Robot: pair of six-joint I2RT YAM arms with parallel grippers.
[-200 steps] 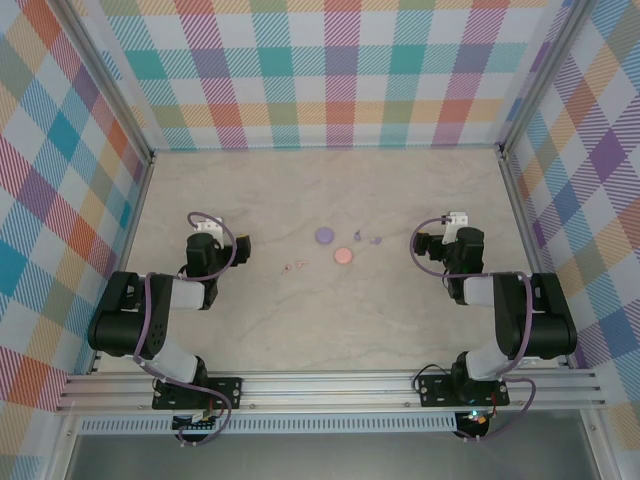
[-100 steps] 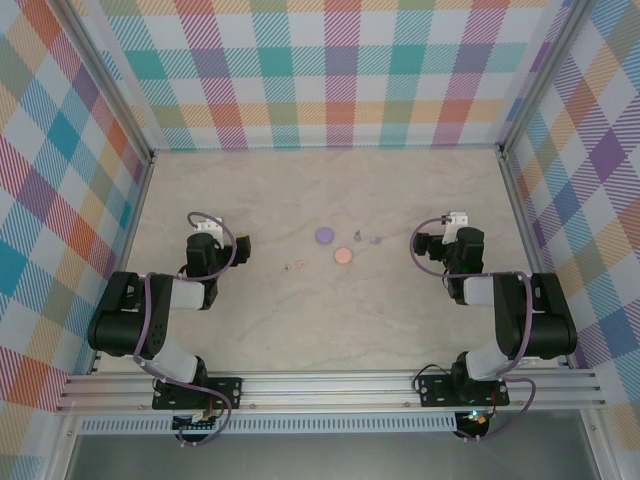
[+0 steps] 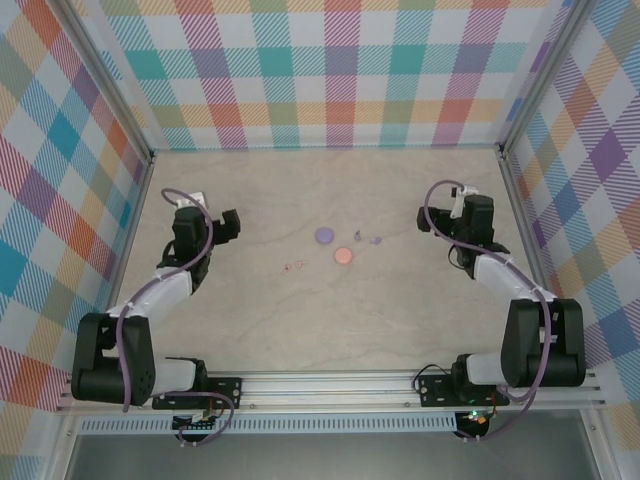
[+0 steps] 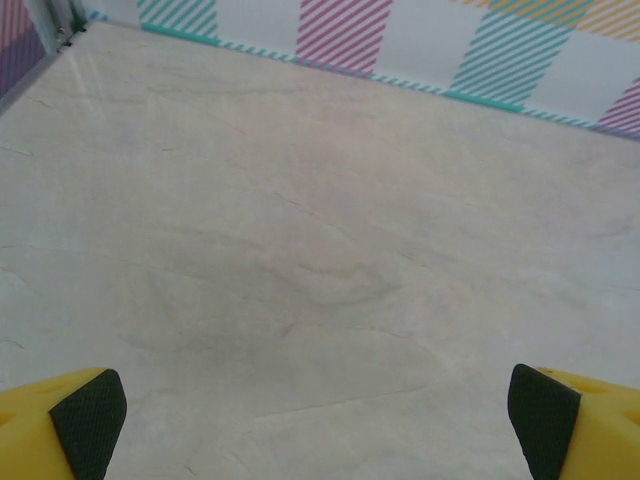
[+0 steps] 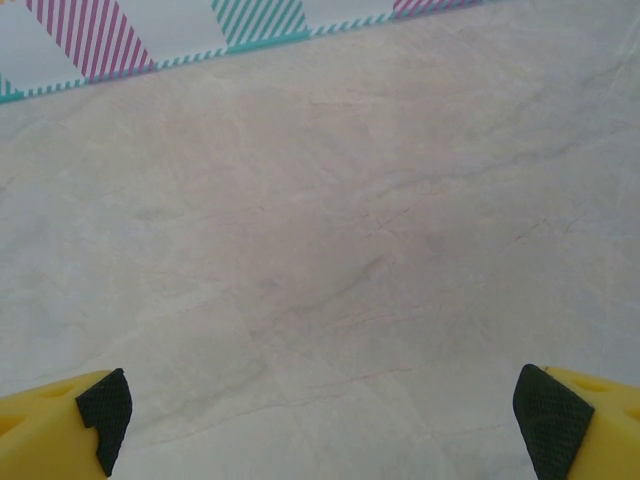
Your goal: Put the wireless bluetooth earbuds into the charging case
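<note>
At mid-frame lie the earbuds (image 3: 375, 239); left claw (image 4: 318, 425) and right claw (image 5: 325, 418) stand wide open, empty, so approaching them seems next

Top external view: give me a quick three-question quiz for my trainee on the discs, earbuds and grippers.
1. True or false: the left gripper and right gripper are both open and empty.
2. Fill in: the pale pink earbuds lie on the ___ arm's side of the pink disc.
3. Which lies nearer the back wall? A) purple disc B) pink disc
Key: 1 true; 2 left; 3 A.
</note>
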